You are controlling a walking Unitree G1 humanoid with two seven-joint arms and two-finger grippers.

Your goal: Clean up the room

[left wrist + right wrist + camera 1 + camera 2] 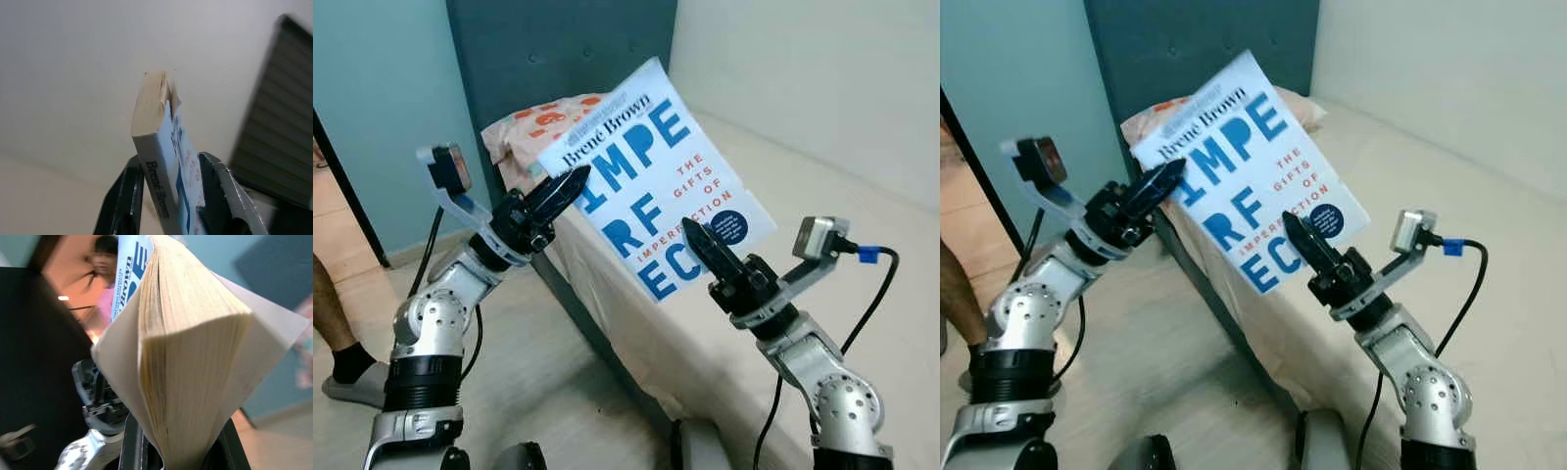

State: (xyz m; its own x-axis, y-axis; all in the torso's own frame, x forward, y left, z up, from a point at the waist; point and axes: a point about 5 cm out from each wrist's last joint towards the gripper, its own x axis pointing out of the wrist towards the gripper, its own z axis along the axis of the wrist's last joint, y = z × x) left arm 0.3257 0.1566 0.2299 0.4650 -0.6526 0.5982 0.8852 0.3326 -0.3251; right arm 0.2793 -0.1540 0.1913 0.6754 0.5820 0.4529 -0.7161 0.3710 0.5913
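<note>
While the book (654, 181) is held aloft over the near edge of the bed (862, 294), the left eye view shows both arms at work on it: the left gripper (570, 186) pinches the upper corner by the author's name, and the right gripper (703, 245) pinches the lower edge near the blue disc on the cover. A patterned pillow (533, 127) lies at the head corner of the bed against the dark headboard (558, 49), and a person's foot (352, 367) stands on the floor off to the robot's left.

From the right eye view the same grip reads plainly, the cover tilted and facing the camera, clear of the mattress.

Seen by the left wrist camera, the two black fingers (220, 191) sit on either side of the book's spine end, pressed onto it.

Through the right wrist camera the pages fan open above the fingers, which clamp the book low down; a person stands blurred in the background.

My reading is that the tidying is partway through: the book has been lifted off whatever carried it but has no resting place yet, so carrying it off and setting it down remain
</note>
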